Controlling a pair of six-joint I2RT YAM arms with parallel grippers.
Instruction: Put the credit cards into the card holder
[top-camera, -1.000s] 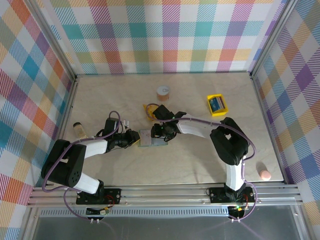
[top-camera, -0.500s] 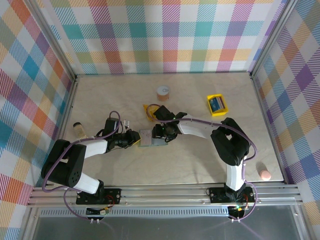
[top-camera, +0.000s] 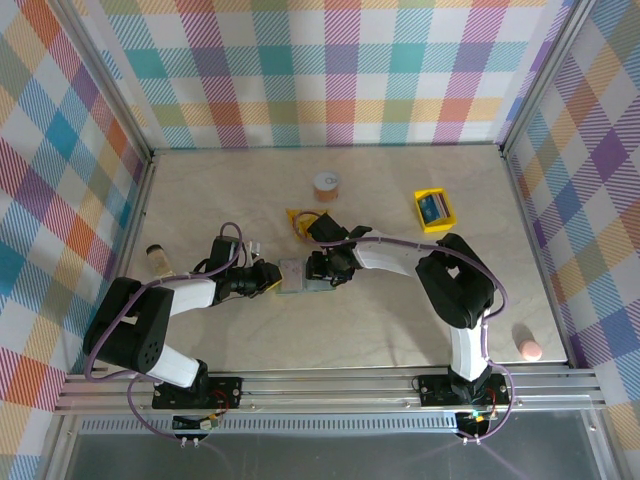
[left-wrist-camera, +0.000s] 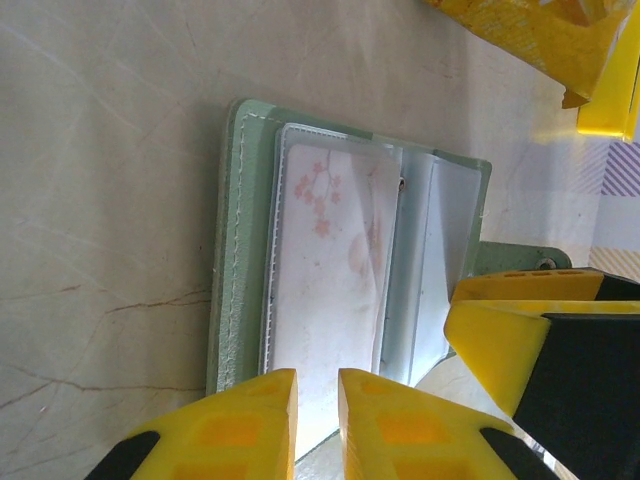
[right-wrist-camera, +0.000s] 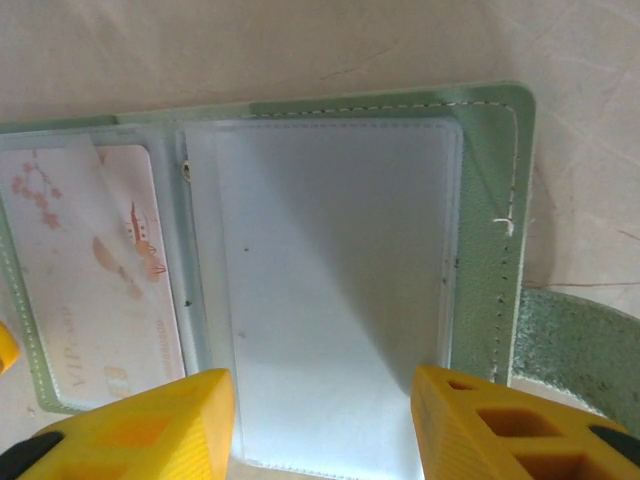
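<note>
Steadiness matters here: left gripper (left-wrist-camera: 318, 420) is part open at an edge of the open sage-green soft folding wallet (left-wrist-camera: 235, 250), while right gripper (right-wrist-camera: 318, 400) hovers spread over its empty clear pocket (right-wrist-camera: 330, 280). Blue plastic cards (top-camera: 432, 207) lie in a yellow square tray (top-camera: 437, 228), well right of the wallet; the pocket mouth likely needs holding open.

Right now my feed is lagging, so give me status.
Left gripper part open at wallet edge. Right gripper open over empty sleeve. Cards in yellow tray. Nothing blocking.

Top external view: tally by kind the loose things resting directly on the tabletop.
Sage-green folding wallet: 1
Bright yellow square tray: 1
Orange-yellow snack packet: 1
Tan round roll: 1
Small beige cylinder: 1
Pink rounded object: 1
Total: 6
</note>
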